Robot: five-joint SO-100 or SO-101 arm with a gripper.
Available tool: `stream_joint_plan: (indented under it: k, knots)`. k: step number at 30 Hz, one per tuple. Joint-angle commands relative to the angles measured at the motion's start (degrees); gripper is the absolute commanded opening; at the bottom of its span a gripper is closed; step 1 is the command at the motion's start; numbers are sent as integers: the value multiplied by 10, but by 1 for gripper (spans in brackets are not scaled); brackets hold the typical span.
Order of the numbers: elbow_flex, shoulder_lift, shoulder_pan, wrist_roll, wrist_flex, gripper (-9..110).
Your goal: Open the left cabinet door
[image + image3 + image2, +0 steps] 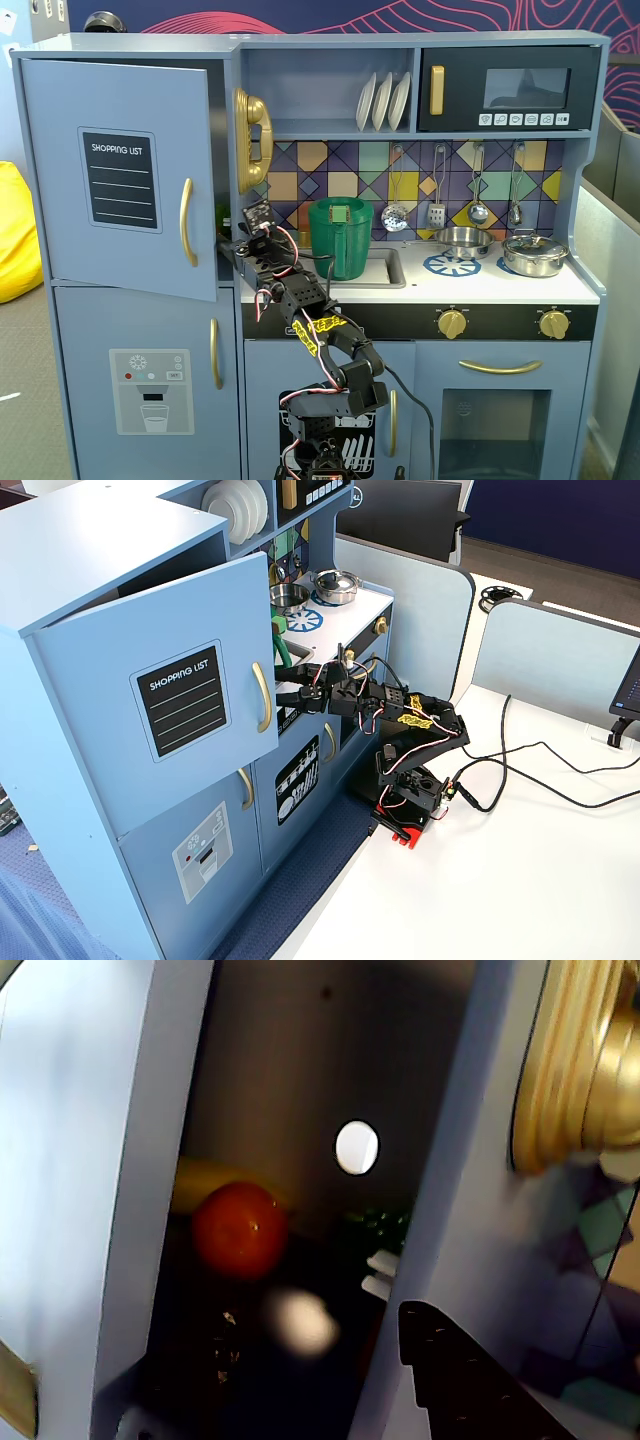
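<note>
Wrist view: left cabinet door [60, 1160] ajar, contents blurred

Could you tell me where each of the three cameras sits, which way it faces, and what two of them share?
A fixed view: in front of the toy kitchen, facing it squarely; the arm reaches to the ajar left cabinet door.
Wrist view: on the arm, looking into the cabinet gap at a red tomato; one dark gripper finger shows.
Another fixed view: high and to the side, looking down; whole arm and gripper visible.
Both fixed views share the door and gold handle.
</note>
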State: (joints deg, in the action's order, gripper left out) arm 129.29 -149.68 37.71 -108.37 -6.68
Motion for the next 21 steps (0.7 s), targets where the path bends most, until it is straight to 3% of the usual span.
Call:
stream_joint_plan:
  k: [1, 7, 13, 17, 21]
  knots:
    - [3, 8, 71, -34, 45, 13]
    - [28, -12, 180, -88, 67, 12]
    - [33, -15, 223, -106, 86, 12]
    - [44, -27, 201, -98, 78, 12]
    - [76, -54, 78, -41, 25, 12]
